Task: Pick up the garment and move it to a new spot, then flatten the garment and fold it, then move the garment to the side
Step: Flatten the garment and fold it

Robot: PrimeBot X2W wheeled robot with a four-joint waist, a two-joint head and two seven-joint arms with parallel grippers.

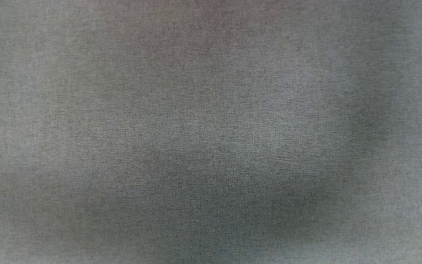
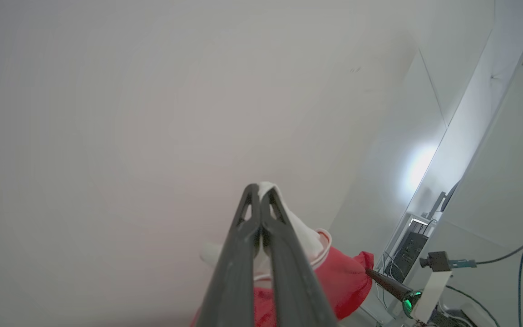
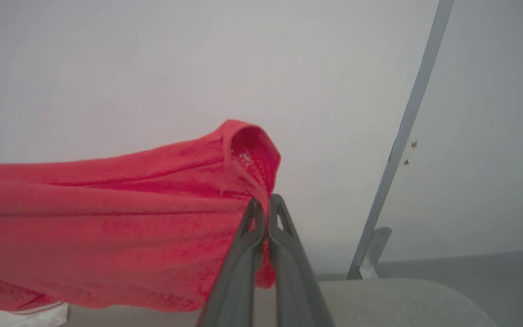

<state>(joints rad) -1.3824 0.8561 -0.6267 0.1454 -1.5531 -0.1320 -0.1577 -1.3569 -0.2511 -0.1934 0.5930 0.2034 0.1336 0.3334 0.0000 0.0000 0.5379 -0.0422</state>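
The garment (image 3: pixel 107 218) is lifted and stretched out, a wide band of red cloth running left from my right gripper (image 3: pixel 267 200), which is shut on a bunched red edge of it. In the left wrist view my left gripper (image 2: pixel 260 188) is shut on a white sleeve (image 2: pixel 304 236) with red-and-white trim, and the garment's red body (image 2: pixel 343 281) hangs beyond it. At the red cloth's far end, a dark gripper finger (image 2: pixel 386 284) with a green light behind it holds the cloth. The lettering is hidden.
The head view looks down on a plain grey woven surface (image 1: pixel 211 132). A pale wall stands behind both wrist views. A slanted grey post (image 3: pixel 397 150) rises at the right over the grey tabletop (image 3: pixel 402 299). A dark electronics box (image 2: pixel 409 250) and cables sit at the right.
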